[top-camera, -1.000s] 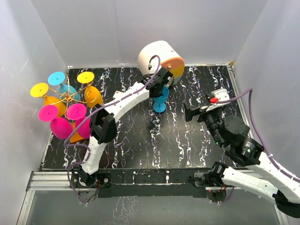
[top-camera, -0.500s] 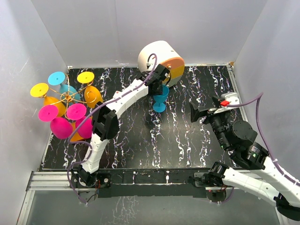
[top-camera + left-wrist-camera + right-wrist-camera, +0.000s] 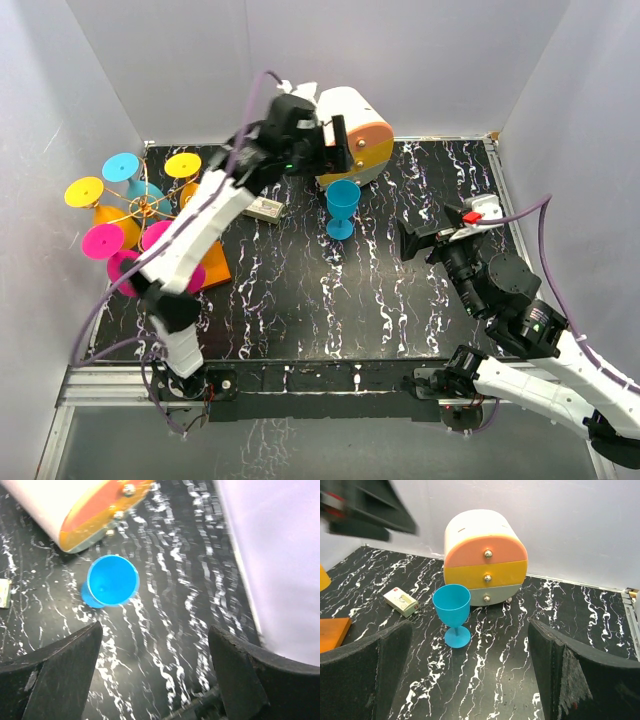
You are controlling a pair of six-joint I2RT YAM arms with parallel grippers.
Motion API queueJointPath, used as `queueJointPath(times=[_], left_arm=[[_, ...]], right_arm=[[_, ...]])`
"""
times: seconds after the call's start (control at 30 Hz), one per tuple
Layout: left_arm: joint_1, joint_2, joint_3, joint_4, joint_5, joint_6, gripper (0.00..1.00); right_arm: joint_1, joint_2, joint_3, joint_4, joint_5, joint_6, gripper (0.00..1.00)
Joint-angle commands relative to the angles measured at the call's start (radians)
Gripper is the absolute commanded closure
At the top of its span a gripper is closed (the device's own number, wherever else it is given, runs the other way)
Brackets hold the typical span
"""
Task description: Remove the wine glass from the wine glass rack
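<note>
Plainly, the left gripper (image 3: 155,635) is spread wide with nothing between its jaws, both black fingers (image 3: 55,680) framing bare table (image 3: 185,580). It hangs high in the air, looking down at a slant. Just ahead of its fingertips and a little to its left, well below, the blue wine glass (image 3: 112,580) stands upright on its foot, its mouth open to the camera, and nothing touches it. Beyond the glass from this gripper lies the drawer cabinet (image 3: 85,510), close to the glass but apart from it. A pale wall (image 3: 280,555) runs along the gripper's right.

At about the same height, the right gripper (image 3: 470,627) is likewise gaping and empty, held high over the table and aimed level at the same glass (image 3: 451,600), which stands straight in front of it, some way off. Behind the glass is the cabinet (image 3: 485,555), with orange, yellow and grey drawer fronts. To the right gripper's left of the glass lies a small box (image 3: 400,601).

From above, the left gripper (image 3: 330,148) sits over the cabinet's edge, with the glass (image 3: 342,205) on the side nearer the arm bases. The wine glass rack (image 3: 148,208) stands far off to the left, its orange base plate (image 3: 213,268) on the table, and pink, yellow and cyan glasses (image 3: 105,240) hang from its hooks.
</note>
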Motion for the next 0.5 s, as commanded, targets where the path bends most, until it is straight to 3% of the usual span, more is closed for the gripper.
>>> queueJointPath(times=[0.0, 0.13, 0.23, 0.47], left_arm=[[-0.003, -0.288, -0.141, 0.059, 0.193, 0.007, 0.12], [-0.004, -0.503, -0.235, 0.039, 0.152, -0.001, 0.06], [-0.004, -0.590, -0.205, -0.056, -0.005, 0.036, 0.01], [-0.004, -0.476, 0.059, -0.413, -0.447, 0.147, 0.01]], right_arm=[[0.005, 0.004, -0.005, 0.078, -0.022, 0.034, 0.02], [0.005, 0.017, -0.015, 0.103, -0.052, 0.064, 0.02], [0.005, 0.041, -0.011, 0.111, -0.086, 0.078, 0.02], [0.005, 0.097, 0.005, 0.104, -0.130, 0.087, 0.02]])
